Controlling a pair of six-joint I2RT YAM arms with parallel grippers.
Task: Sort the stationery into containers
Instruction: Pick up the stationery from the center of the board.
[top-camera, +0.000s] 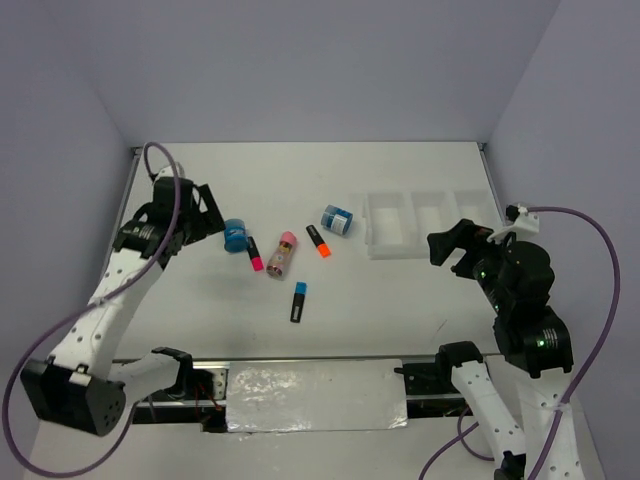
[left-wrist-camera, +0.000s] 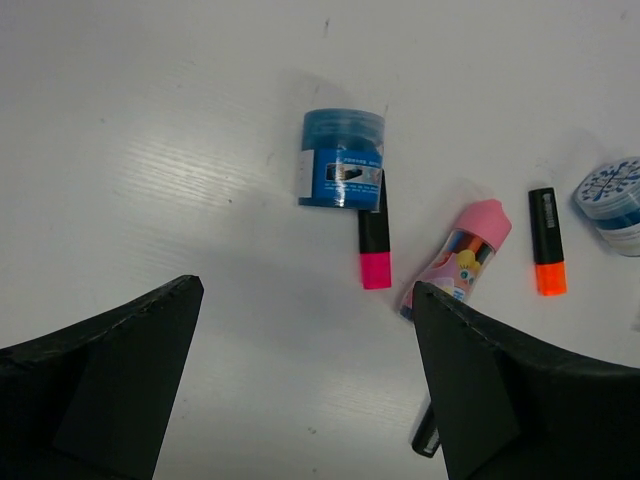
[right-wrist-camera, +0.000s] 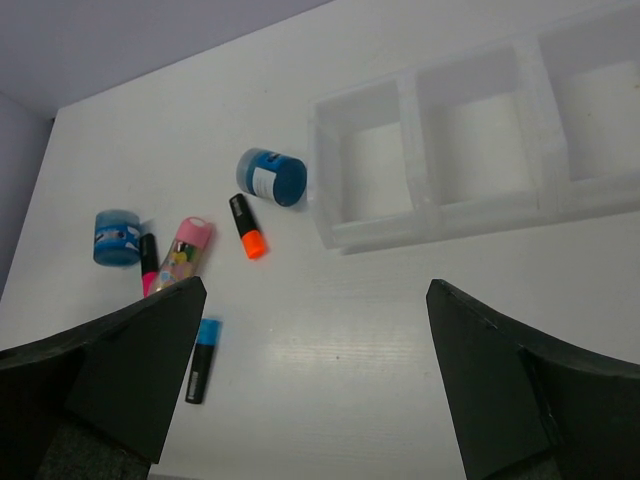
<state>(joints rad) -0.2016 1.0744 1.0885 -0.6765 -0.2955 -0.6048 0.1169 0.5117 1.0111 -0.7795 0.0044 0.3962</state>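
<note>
Fingers of both grippers stood spread wide with nothing between them. At the left of the overhead frame the left gripper (left-wrist-camera: 305, 300) hovered just beside a blue jar, and at the right the right gripper (right-wrist-camera: 315, 290) hung near the clear tray (right-wrist-camera: 440, 215) of three compartments. All six items lay on the white table (top-camera: 420, 170), outside the tray. A pink-capped highlighter (left-wrist-camera: 375, 245) lay with its black end against the jar. To its right lay a tilted clear tube with a pink cap, then an orange-capped highlighter (top-camera: 318, 241). A second blue jar sat near the tray's left end. Lower in the frame, apart from the rest, lay a blue-capped highlighter (top-camera: 298, 300).
</note>
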